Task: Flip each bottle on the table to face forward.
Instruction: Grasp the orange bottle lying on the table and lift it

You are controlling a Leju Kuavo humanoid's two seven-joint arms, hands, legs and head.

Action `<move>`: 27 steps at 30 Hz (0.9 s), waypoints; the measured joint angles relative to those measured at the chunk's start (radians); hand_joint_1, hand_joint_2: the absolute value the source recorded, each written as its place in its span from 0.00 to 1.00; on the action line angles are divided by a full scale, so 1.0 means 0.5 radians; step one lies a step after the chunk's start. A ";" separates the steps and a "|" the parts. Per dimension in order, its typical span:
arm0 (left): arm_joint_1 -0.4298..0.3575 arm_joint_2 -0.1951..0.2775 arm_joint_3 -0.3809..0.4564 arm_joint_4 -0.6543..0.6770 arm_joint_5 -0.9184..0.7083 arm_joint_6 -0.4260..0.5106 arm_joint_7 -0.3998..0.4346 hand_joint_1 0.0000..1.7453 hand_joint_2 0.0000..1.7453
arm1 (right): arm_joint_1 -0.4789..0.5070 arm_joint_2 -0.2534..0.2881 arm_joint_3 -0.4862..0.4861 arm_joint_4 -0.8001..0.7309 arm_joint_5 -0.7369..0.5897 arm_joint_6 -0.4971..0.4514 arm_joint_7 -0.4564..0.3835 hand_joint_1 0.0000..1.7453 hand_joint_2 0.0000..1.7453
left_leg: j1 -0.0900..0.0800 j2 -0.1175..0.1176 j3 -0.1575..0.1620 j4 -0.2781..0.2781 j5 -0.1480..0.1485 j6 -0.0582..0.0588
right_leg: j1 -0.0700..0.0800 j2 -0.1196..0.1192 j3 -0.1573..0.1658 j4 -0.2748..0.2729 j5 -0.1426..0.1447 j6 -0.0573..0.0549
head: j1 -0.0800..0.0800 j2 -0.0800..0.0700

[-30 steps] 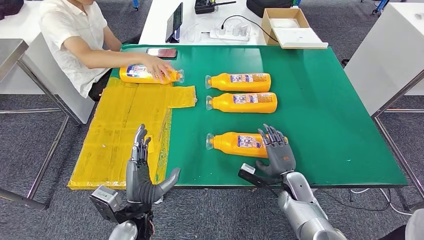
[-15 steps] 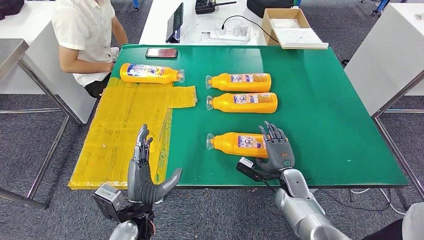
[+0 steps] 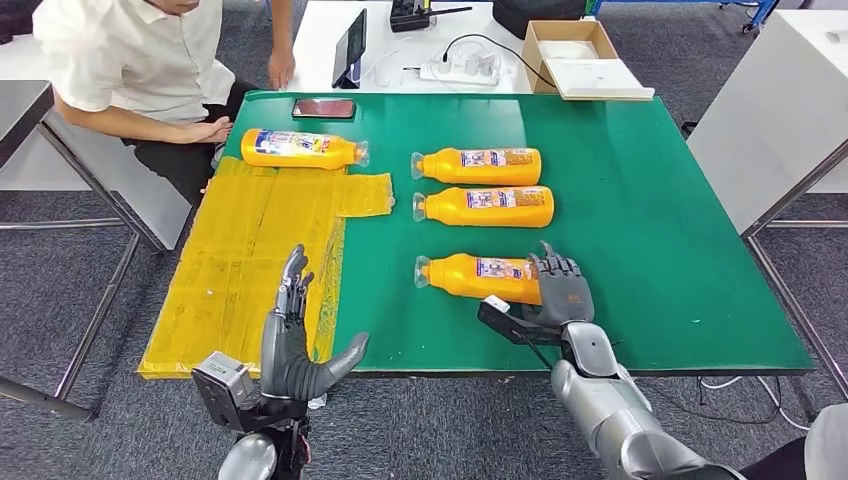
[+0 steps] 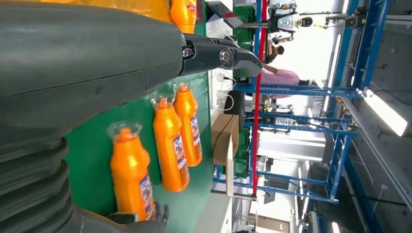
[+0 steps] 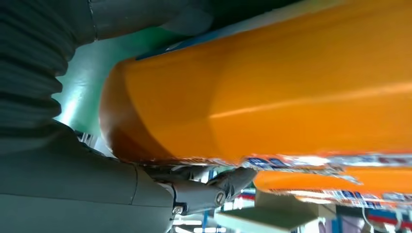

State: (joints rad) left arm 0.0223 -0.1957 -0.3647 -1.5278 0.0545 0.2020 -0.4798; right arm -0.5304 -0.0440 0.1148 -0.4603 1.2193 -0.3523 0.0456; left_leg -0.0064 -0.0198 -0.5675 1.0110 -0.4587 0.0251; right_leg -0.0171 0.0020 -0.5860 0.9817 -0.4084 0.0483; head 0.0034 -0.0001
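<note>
Head view: 4 orange bottles lie on their sides on the green table. The right hand clasps the base end of the nearest bottle, lower centre of the frame. 2 bottles lie parallel at centre, and a 4th bottle at upper left, beside a yellow mat. The left hand hangs empty at lower left, fingers spread. 1 person sits at upper left.
</note>
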 joint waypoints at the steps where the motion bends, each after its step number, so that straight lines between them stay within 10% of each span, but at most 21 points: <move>1: -0.003 0.000 0.000 0.003 0.001 -0.004 0.004 0.00 1.00 | -0.012 -0.002 0.000 0.005 -0.008 0.026 -0.002 1.00 1.00 | 0.000 0.000 0.001 0.000 0.000 0.000 | 0.000 0.000 0.001 0.000 0.000 0.000 | 0.000 0.000; 27: -0.046 0.014 0.002 0.056 0.012 -0.040 0.039 0.00 1.00 | -0.062 -0.022 -0.102 0.027 -0.444 0.331 -0.468 1.00 1.00 | 0.001 0.010 0.014 0.000 -0.001 0.000 | 0.001 0.010 0.012 0.000 0.000 0.000 | 0.001 0.000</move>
State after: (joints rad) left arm -0.0006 -0.1888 -0.3639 -1.5000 0.0608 0.1820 -0.4602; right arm -0.5614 -0.0547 0.0637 -0.4469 0.9974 -0.1870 -0.1882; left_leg -0.0061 -0.0148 -0.5606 1.0109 -0.4593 0.0250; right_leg -0.0167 0.0069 -0.5800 0.9817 -0.4083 0.0482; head 0.0038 -0.0001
